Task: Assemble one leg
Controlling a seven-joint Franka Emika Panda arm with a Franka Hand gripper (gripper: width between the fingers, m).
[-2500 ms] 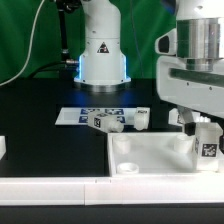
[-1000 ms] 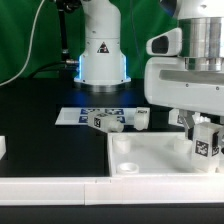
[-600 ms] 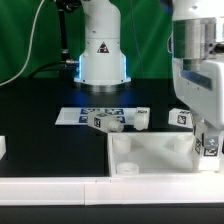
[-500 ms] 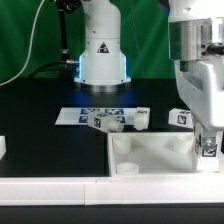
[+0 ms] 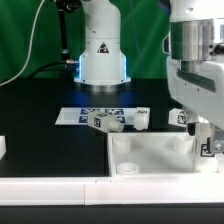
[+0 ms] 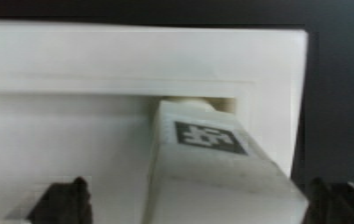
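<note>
Gripper (image 5: 208, 147) apparently open around blocky white tagged leg (image 6: 204, 152).

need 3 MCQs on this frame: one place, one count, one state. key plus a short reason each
1. Where is the leg that the end effector has between its fingers?
A. on the marker board
B. over the panel's corner at the exterior view's right
C. on the dark table

2. How many loose legs lie by the marker board in the exterior view?
A. three
B. none
C. six

3. How is the end effector?
A. open, empty
B. open around the leg
C. out of view

Key: 1 B, the leg stands over the panel at that corner; 2 A, three pegs show there; 3 B, the wrist view shows the leg between both fingers.
</note>
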